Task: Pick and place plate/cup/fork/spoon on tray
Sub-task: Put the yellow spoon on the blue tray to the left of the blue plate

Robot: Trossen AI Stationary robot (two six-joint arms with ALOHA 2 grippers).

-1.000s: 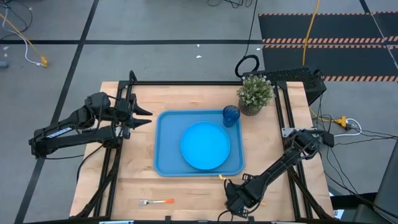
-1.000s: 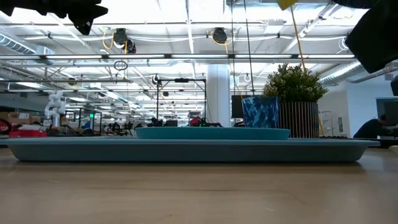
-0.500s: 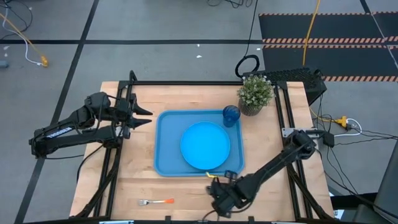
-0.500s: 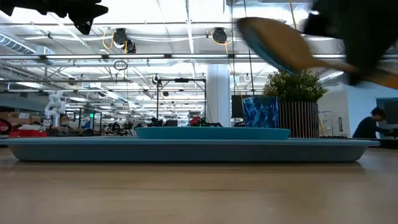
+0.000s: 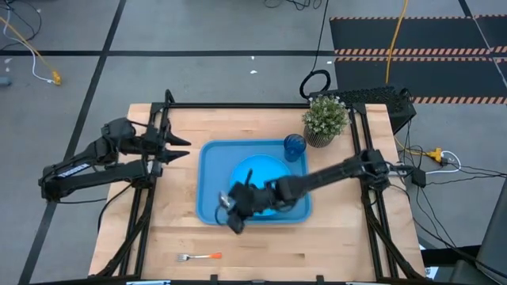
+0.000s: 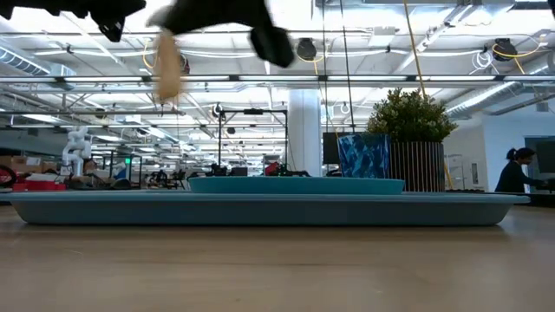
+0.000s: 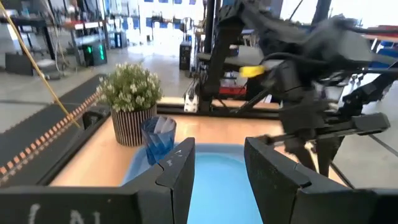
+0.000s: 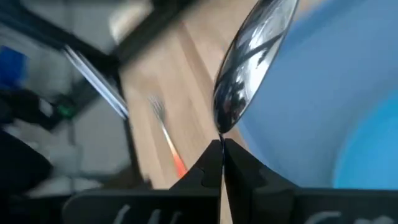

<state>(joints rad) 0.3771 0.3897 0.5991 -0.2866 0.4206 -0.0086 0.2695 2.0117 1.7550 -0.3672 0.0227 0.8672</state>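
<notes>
1. Fork (image 5: 200, 256) lying alone near the front edge of the tabletop (image 5: 174, 237), not yet picked.
2. Right end effector (image 5: 235, 207) now carried from the front right corner to above the tray (image 5: 207, 162), pressed together on the spoon (image 8: 245, 68), held in the air.
3. Plate (image 5: 265, 178) and cup (image 5: 294, 146) already on the tray.
4. Left end effector (image 5: 178, 146) spread, waiting at the left edge.
5. Release of the spoon probably next.

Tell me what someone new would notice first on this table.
The right gripper stands out, stretched across the tray near its front-left corner and shut on the spoon, which it holds up in the air. The sky-blue plate fills the tray's middle, with the cup in a back corner beside the potted plant. The fork lies alone on the wood near the front edge.
</notes>
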